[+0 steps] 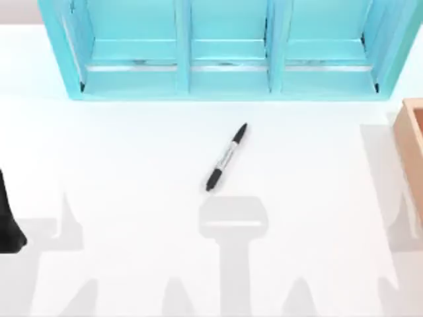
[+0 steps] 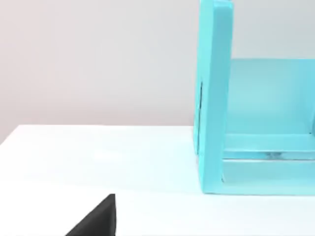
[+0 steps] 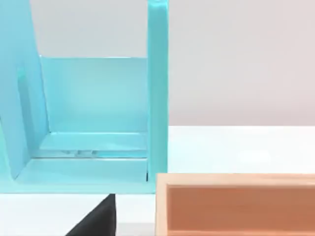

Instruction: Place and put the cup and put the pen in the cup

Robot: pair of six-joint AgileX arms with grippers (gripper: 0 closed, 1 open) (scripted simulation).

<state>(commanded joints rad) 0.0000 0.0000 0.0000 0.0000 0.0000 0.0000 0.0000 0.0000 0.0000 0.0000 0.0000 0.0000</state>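
The pen (image 1: 227, 157), a slim black marker with a grey-white middle barrel, lies diagonally on the white table (image 1: 132, 158) near the centre, in front of the shelf. The cup is out of view. My left arm (image 1: 9, 218) is parked at the table's left edge, well to the left of the pen. A black part of the left gripper (image 2: 96, 220) shows low in the left wrist view, above bare table. A black part of the right gripper (image 3: 96, 219) shows in the right wrist view, near the wooden box.
A teal shelf unit (image 1: 225, 53) with three open bays spans the back of the table. A light wooden box (image 1: 411, 142) stands at the right edge, also seen close in the right wrist view (image 3: 236, 204). White tabletop surrounds the pen.
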